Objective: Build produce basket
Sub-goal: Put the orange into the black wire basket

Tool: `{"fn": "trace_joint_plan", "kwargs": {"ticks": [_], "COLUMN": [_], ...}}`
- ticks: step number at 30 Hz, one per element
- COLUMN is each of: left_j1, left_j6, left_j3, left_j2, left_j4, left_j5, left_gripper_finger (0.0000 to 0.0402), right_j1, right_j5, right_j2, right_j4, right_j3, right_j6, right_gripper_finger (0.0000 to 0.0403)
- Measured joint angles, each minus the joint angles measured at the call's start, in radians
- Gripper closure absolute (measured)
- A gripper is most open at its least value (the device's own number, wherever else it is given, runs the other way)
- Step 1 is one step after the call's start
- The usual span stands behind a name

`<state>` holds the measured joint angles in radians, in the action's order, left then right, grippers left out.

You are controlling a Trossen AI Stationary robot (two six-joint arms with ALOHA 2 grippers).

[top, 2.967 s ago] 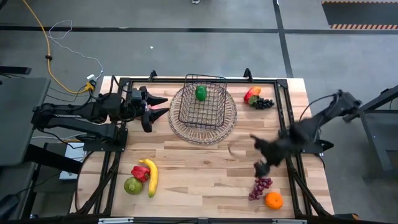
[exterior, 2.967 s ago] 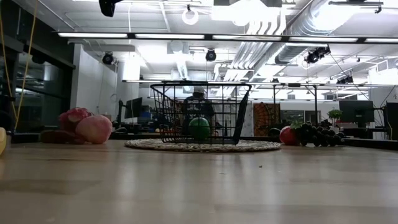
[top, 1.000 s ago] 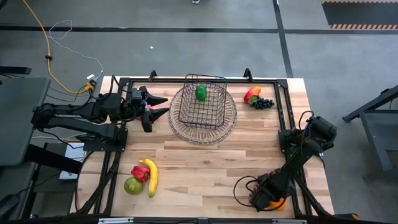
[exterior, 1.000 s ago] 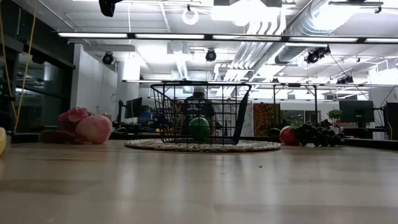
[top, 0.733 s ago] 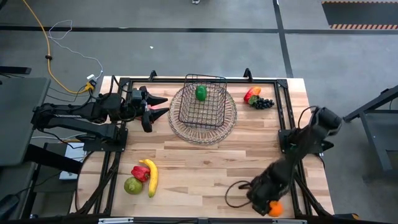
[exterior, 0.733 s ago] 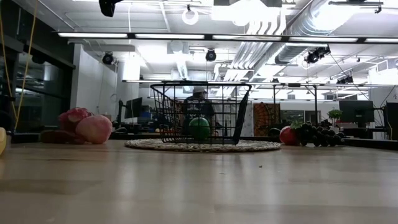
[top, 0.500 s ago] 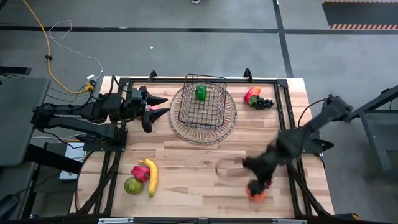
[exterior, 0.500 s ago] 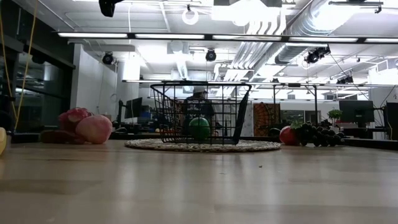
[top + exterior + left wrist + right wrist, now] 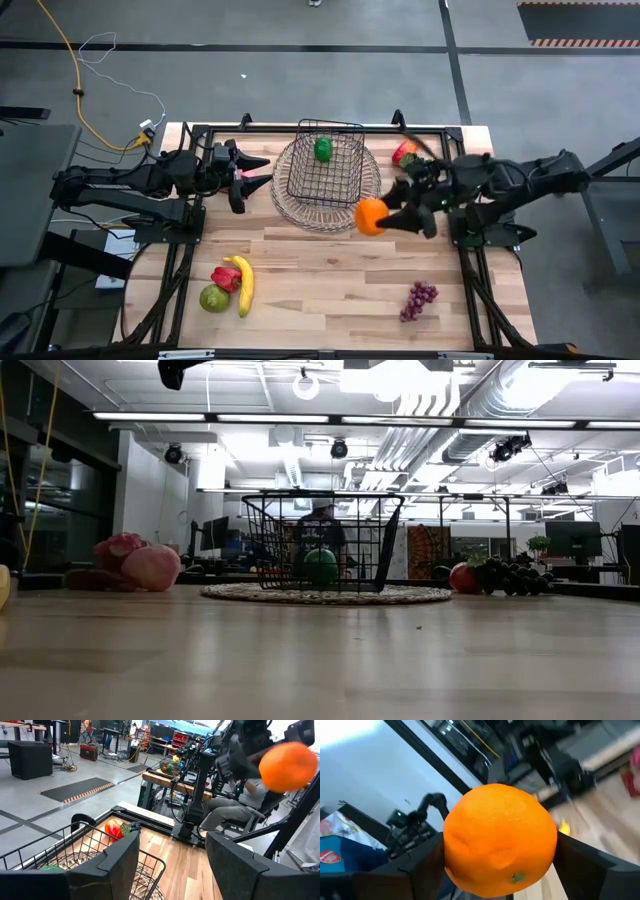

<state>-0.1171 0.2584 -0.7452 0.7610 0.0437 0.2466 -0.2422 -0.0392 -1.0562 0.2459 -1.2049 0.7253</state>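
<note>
The wooden desk (image 9: 330, 270) carries a round woven tray (image 9: 327, 212) at its far middle, and on the tray stands the dark wire basket (image 9: 327, 160). Inside the basket lies one green fruit (image 9: 323, 149), against the far wall; nothing else is in it.

The right arm reaches in from the right side, and the right gripper (image 9: 385, 217) is clamped on the orange (image 9: 370, 216), which hangs above the desk just beside the tray's right rim, outside the basket. The left gripper (image 9: 255, 170) waits left of the tray with its fingers apart and nothing between them.

On the desk's near left lie a banana (image 9: 244, 283), a red pepper (image 9: 226, 278) and a green fruit at the corner (image 9: 212, 298), touching one another. A purple grape bunch (image 9: 418, 299) lies at the near right. At the far right, a red fruit (image 9: 404, 152) shows beside the arm.

The low view shows neither gripper nor the orange, but it does show the green fruit through the basket grid, a pink dragon fruit (image 9: 120, 546) with a peach-coloured fruit (image 9: 151, 567), and a dark grape bunch (image 9: 510, 577) that the arm covers from above. The right wrist view shows the orange filling the space between the fingers (image 9: 422, 862). The left wrist view shows the orange raised above the basket's rim.
</note>
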Motion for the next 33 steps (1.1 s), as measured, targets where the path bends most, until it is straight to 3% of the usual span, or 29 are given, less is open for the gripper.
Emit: {"fn": "trace_joint_plan", "kwargs": {"ticks": [4, 7, 9, 14, 19, 26, 33], "left_j1": [0.000, 0.000, 0.000, 0.000, 0.000, 0.000, 0.000], "left_j6": [0.000, 0.000, 0.000, 0.000, 0.001, 0.001, 0.002], "left_j3": [0.000, 0.000, 0.000, 0.000, 0.000, 0.000, 0.000], "left_j2": [0.000, 0.000, 0.000, 0.000, 0.000, 0.000, 0.000], "left_j4": [0.000, 0.000, -0.001, -0.002, -0.011, -0.011, -0.011], "left_j5": [0.000, 0.001, 0.001, 0.003, 0.003, 0.002, 0.001], "left_gripper_finger": [0.0183, 0.0184, 0.0183, 0.0183, 0.0184, 0.0184, 0.0184], "right_j1": [0.046, 0.094, 0.151, 0.329, 0.429, 0.553, 0.631], "right_j5": [-0.043, -0.005, 0.045, 0.046, 0.011, 0.101, 0.102], "right_j2": [-0.001, -0.005, -0.011, -0.064, -0.261, -0.607, -0.888], "right_j4": [-0.016, 0.010, 0.025, 0.075, 0.270, 0.627, 0.790], "right_j3": [0.000, 0.000, 0.000, -0.023, -0.197, -0.492, -0.638], "right_j6": [-0.045, -0.046, -0.058, -0.163, -0.365, -0.592, -0.740], "right_gripper_finger": [0.0104, 0.0104, 0.0104, 0.0104, 0.0104, 0.0104, 0.0104]}}
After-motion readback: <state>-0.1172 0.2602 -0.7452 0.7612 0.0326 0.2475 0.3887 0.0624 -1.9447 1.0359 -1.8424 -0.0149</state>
